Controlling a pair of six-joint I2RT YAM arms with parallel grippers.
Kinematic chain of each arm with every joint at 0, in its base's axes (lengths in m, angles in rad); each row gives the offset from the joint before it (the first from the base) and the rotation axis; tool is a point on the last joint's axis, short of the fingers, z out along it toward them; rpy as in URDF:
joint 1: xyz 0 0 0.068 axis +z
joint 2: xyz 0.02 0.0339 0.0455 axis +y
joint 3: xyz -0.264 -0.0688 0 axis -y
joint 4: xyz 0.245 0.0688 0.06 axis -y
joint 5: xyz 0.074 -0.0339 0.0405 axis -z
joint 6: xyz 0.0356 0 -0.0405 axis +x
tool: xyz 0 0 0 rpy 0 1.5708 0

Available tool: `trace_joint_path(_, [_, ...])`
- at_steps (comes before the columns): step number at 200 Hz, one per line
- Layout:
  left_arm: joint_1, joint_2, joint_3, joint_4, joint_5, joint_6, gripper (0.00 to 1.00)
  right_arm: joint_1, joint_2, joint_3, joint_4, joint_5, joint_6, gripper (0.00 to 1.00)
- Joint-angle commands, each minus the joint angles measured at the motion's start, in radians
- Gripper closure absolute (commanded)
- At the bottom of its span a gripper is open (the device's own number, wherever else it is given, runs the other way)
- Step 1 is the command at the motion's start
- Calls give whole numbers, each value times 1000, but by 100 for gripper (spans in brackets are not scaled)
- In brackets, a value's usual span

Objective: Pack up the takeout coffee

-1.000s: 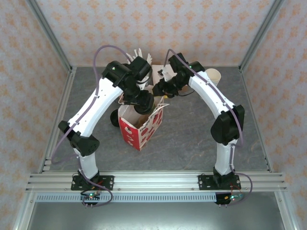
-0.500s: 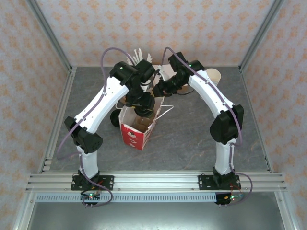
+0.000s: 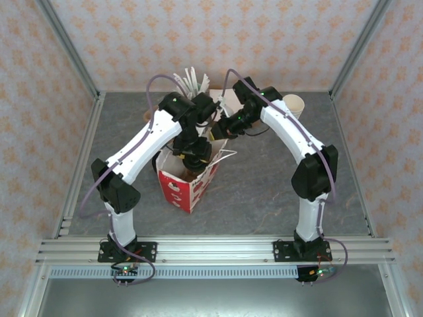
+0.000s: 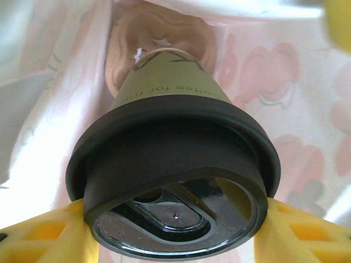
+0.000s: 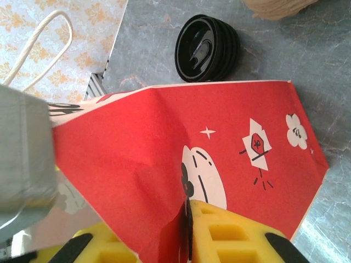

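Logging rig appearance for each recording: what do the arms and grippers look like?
The left arm and right arm have white links with black joints; a lilac cable loops along each. The gripper fingers are yellow with square recesses.

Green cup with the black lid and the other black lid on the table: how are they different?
The olive-green paper cup with a black plastic lid has a paper body; the loose black round plastic lid has no cup under it. The left tool grips the cup; the loose lid lies free on the grey table beside the red-and-white paper bag. Both lids are round black plastic.
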Motion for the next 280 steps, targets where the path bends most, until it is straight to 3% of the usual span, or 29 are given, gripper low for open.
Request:
trace_joint_path(1, [-2, -68, -66, 27, -45, -13, 41, 10, -51, -15, -25, -34, -31, 80])
trace_joint_path(35, [-2, -67, -100, 76, -44, -16, 41, 12, -33, 4, -25, -35, -24, 72])
trace_joint_path(64, [-1, -60, -124, 119, -27, -21, 41, 12, -23, 21, -26, -1, -12, 50])
trace_joint_path(77, [-2, -55, -127, 132, -20, -18, 41, 12, -24, 22, -13, 27, 5, 46])
trace_joint_path(104, [-2, -33, -120, 134, -20, 0, 41, 9, -26, 39, 4, 80, 33, 45])
trace_joint_path(168, [-2, 4, -123, 165, -4, 25, 42, 1, -31, 41, 77, 70, 106, 45])
trace_joint_path(198, [-4, 23, -114, 172, 17, 30, 42, 0, -26, 55, 87, 73, 113, 53])
trace_joint_path(280, [-4, -20, -203, 208, 21, 35, 45, -28, -55, 60, 151, 77, 162, 61])
